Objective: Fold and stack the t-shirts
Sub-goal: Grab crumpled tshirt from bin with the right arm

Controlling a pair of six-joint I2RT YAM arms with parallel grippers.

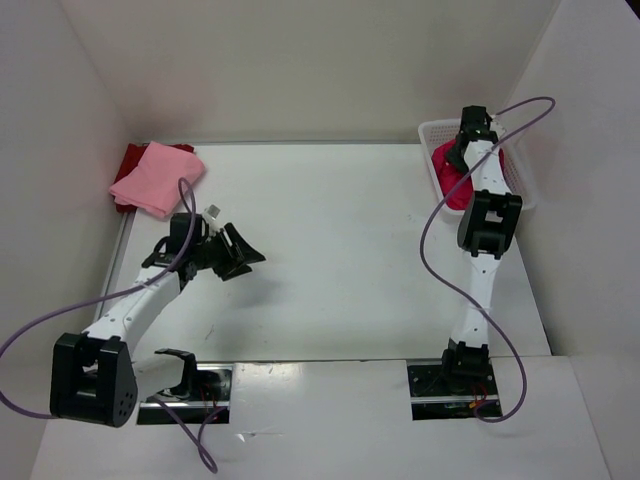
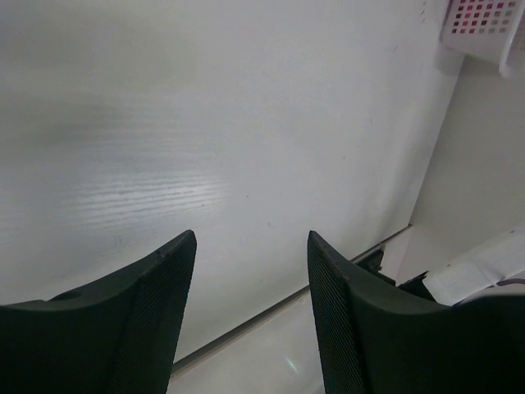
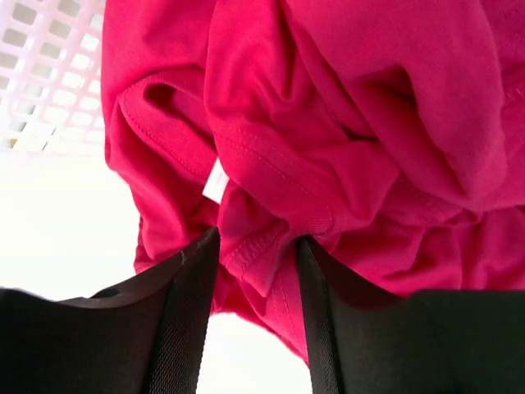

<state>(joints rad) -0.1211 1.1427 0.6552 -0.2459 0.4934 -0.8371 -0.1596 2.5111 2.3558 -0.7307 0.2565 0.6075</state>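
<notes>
A folded light pink t-shirt (image 1: 158,178) lies on a dark red t-shirt (image 1: 133,160) at the table's far left corner. The bright magenta-pink t-shirt (image 1: 447,170) is crumpled in the white mesh basket (image 1: 428,135) at the far right. My right gripper (image 1: 460,150) reaches into the basket. In the right wrist view it (image 3: 258,238) is closing on a bunched fold of the magenta shirt (image 3: 344,123), near a small white label. My left gripper (image 1: 238,255) is open and empty over the bare table, left of centre; its fingers (image 2: 156,304) stand wide apart.
The basket's mesh wall shows in the right wrist view (image 3: 41,66) and at the top right of the left wrist view (image 2: 484,25). White walls enclose the table on the left, back and right. Purple cables loop from both arms.
</notes>
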